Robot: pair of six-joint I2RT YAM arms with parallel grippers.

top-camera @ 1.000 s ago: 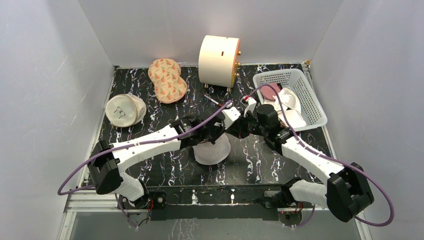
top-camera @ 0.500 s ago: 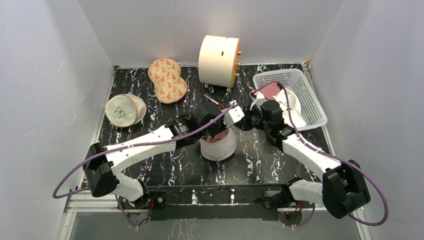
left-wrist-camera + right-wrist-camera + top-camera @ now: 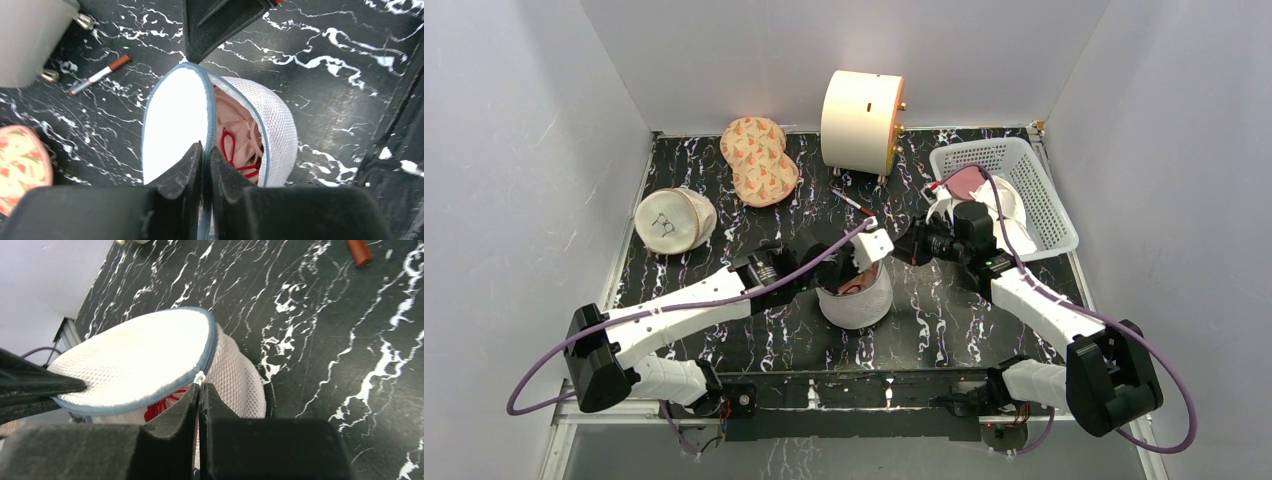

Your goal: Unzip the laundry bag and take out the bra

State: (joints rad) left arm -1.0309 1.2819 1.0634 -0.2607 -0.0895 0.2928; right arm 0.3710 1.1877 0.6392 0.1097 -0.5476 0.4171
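Laundry bag of round white-grey mesh (image 3: 859,300) is stood near the middle of the black, white-veined table (image 3: 929,320), between the two arms. Its blue-grey zip is largely undone and the flat lid is tilted up, so the shiny rose-pink satin bra (image 3: 240,127) with red straps is seen inside. The lid's rim is clamped between the closed fingers of the left gripper (image 3: 206,157). The small white zip pull (image 3: 200,376) is pinched by the right gripper (image 3: 199,390), its fingers pressed together. A red-and-white pen (image 3: 99,75) is seen just beyond, and a white plastic basket (image 3: 1054,215) at the far right.
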